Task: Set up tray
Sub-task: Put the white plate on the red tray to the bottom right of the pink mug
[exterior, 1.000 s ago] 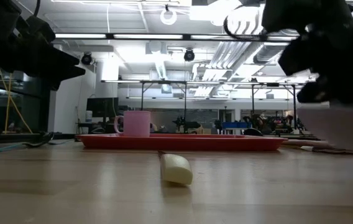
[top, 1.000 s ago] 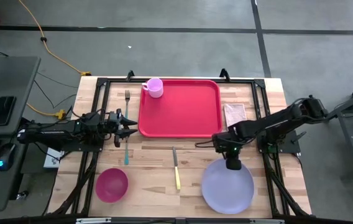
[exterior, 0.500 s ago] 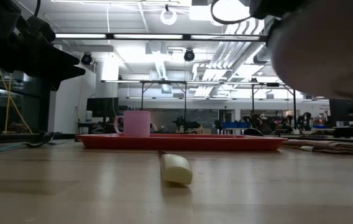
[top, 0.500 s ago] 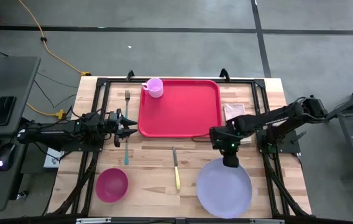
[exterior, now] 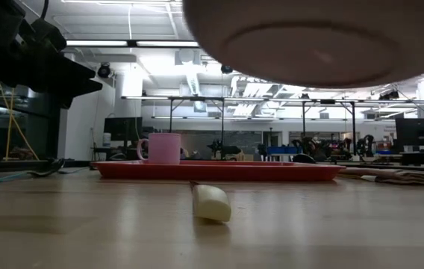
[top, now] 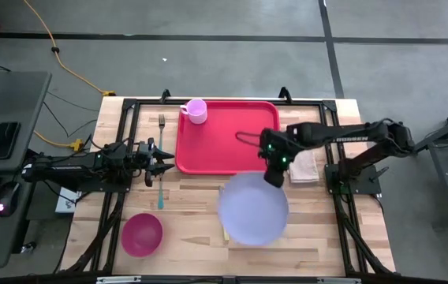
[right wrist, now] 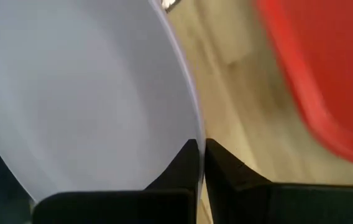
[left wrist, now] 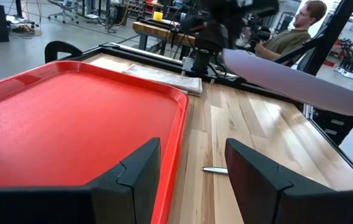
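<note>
Red tray (top: pixel 228 136) lying flat at the far middle of the wooden tabletop (top: pixel 184 229), a pink mug (top: pixel 196 110) standing in its far-left corner. Right gripper (top: pixel 272 175) poised just off the tray's near-right corner, jaws clenched on the rim of the lavender plate (top: pixel 253 208); plate lifted clear of the tabletop, hanging over the boards just in front of the tray's near edge, its underside filling the top of the low view (exterior: pixel 316 41). In the right wrist view, thin plate edge (right wrist: pixel 102 93) pinched between the two dark fingers (right wrist: pixel 183 168), tray's red corner (right wrist: pixel 325 74) just beyond. Left gripper (top: pixel 163 164) resting beside the tray's left edge, jaws released and holding nothing, the tray rim showing between its fingers (left wrist: pixel 133 180) in the left wrist view. Fork (top: pixel 161 162) lying on the boards left of the tray, passing under the left gripper. Folded napkin (top: pixel 301 162) lying just right of the tray, partly under the right arm. Pink bowl (top: pixel 142 234) well in front of the tray, toward the near-left. Yellow-handled utensil (exterior: pixel 212 202) in front of the tray, mostly covered by the plate from above. Seated person (left wrist: pixel 291 34) in the room beyond the tray.
</note>
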Robot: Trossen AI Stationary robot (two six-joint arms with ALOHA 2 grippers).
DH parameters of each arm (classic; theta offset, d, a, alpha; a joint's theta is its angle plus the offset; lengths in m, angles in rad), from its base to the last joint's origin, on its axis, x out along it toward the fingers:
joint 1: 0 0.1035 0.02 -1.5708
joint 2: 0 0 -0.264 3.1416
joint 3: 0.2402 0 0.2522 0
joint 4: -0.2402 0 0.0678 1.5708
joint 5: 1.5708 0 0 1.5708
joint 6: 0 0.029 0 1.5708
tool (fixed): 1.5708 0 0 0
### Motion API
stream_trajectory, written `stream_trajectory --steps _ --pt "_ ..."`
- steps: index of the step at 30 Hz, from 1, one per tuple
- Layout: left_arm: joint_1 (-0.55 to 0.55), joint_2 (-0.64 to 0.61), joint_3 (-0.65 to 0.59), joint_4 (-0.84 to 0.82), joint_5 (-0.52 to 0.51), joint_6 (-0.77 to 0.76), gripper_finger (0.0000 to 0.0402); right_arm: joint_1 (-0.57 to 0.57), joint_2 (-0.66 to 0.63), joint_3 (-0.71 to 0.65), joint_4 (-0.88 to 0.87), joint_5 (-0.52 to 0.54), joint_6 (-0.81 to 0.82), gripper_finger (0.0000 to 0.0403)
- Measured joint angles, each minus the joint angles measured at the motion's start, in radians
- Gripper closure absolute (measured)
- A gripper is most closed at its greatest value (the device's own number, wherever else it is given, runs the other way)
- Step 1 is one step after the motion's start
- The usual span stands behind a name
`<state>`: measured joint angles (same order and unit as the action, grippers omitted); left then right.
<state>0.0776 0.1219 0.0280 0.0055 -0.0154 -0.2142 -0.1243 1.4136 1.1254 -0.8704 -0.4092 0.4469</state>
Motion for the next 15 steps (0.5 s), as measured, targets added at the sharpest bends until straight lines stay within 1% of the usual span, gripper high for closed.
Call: stream_trajectory --steps 6,15 --pt "0.0 0.0 0.0 0.0 0.0 0.0 0.019 -0.113 0.0 0.008 0.002 0.0 0.059 0.0403" --pt "0.0 0.0 0.0 0.0 0.0 0.0 0.019 -0.229 0.001 0.008 0.055 0.027 0.151 0.0403"
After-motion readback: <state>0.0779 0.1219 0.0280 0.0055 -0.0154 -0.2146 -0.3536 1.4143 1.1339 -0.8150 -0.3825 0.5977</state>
